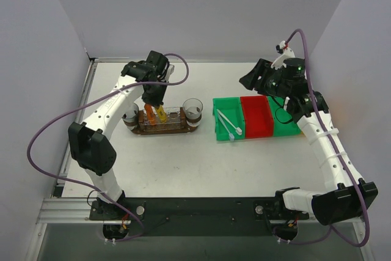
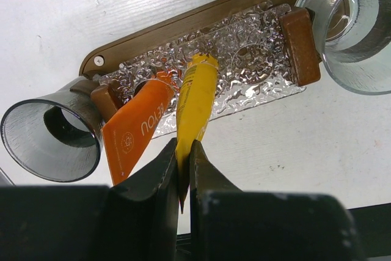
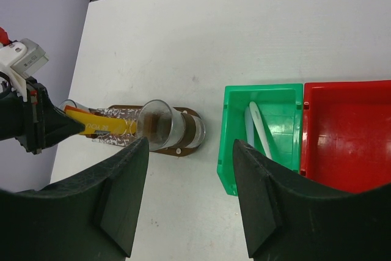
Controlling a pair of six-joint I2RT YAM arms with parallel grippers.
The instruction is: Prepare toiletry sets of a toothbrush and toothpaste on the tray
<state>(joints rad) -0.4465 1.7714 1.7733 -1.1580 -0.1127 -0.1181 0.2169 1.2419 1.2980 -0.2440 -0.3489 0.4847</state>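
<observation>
The dark brown tray (image 1: 164,131) (image 2: 183,25) lies left of centre and carries a textured clear dish (image 2: 250,59). My left gripper (image 1: 156,103) (image 2: 183,148) hangs over it, shut on the flat tail of a yellow toothpaste tube (image 2: 197,96) whose cap end rests in the dish. An orange toothpaste tube (image 2: 137,129) (image 1: 148,115) leans in the dish beside it. Two white toothbrushes (image 1: 228,124) (image 3: 259,128) lie in the green bin (image 1: 216,120) (image 3: 263,91). My right gripper (image 1: 249,80) (image 3: 190,142) is held high above the table, open and empty.
A clear cup stands at each end of the tray (image 2: 52,132) (image 2: 357,29). A red bin (image 1: 256,117) (image 3: 348,132) sits right of the green one, with another green bin (image 1: 287,128) beyond it. Purple cables loop off both arms.
</observation>
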